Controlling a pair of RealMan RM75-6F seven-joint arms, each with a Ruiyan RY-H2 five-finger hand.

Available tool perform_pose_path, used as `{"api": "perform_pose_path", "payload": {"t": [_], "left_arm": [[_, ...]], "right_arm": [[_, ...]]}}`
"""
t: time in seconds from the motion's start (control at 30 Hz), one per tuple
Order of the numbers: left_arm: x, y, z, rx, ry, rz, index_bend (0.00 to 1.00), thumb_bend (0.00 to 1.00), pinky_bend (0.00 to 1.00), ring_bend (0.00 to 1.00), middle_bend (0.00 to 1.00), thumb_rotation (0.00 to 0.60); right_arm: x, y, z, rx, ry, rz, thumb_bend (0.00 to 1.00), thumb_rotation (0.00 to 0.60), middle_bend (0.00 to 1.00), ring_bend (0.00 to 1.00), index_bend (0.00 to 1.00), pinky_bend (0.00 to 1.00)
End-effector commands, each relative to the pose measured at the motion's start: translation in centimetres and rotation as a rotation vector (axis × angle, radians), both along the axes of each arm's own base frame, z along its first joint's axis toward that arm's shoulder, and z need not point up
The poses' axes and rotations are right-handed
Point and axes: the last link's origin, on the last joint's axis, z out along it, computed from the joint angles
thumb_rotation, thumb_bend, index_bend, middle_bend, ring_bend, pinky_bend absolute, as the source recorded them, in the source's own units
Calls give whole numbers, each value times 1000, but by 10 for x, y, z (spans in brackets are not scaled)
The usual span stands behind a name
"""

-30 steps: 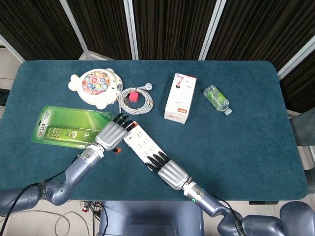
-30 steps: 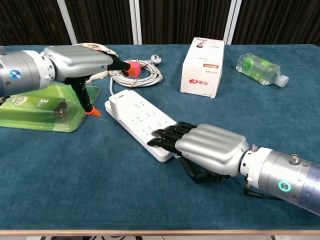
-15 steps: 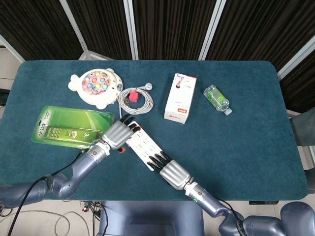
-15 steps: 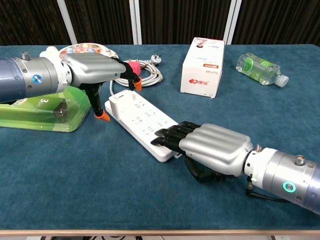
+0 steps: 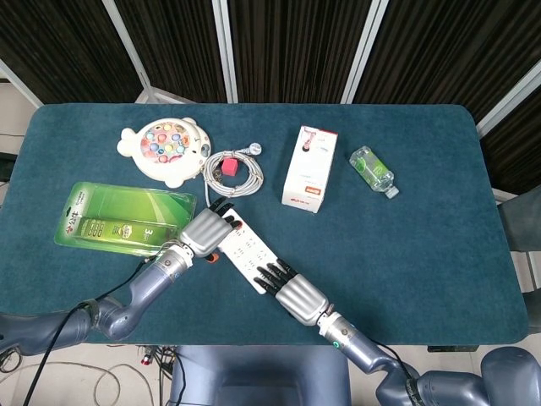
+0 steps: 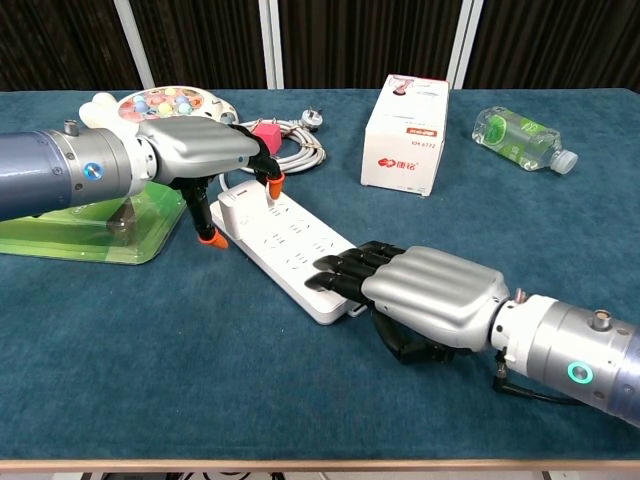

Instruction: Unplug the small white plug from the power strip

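Power strip (image 6: 285, 245) lying diagonal on blue worktop (image 5: 406, 254), near end pinned under right hand (image 6: 425, 295), fingers (image 6: 345, 270) flat and extended on top, holding nothing. Left hand (image 6: 205, 155) now over far end of strip, having slid rightward off green blister pack (image 6: 75, 215) since a second ago; orange-tipped fingers (image 6: 272, 183) spread either side of small white plug (image 6: 232, 200), not yet closed on it. Plug seated at far end of strip, same as earlier. Strip itself unmoved. Judged: approach finished, pinch and upward pull next. White box (image 5: 309, 168), coiled cable (image 5: 232, 172), bottle (image 5: 372, 170) beyond, untouched.
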Motion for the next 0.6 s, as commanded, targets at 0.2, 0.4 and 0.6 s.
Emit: {"api": "perform_pose_path", "payload": {"t": [0.2, 0.4, 0.6], "left_arm": [[0, 1, -4, 10, -8, 1, 412, 161, 79, 101, 434, 600], [-1, -1, -10, 3, -5, -1, 425, 162, 79, 101, 444, 600], [0, -2, -14, -6, -14, 5, 468, 240, 81, 110, 464, 600]], "right_arm": [[0, 0, 0, -1, 2, 0, 1000, 600, 0, 0, 0, 49], [-1, 0, -1, -2, 2, -1, 1000, 600, 0, 0, 0, 49], [-2, 0, -1, -3, 3, -5, 1000, 600, 0, 0, 0, 49]]}}
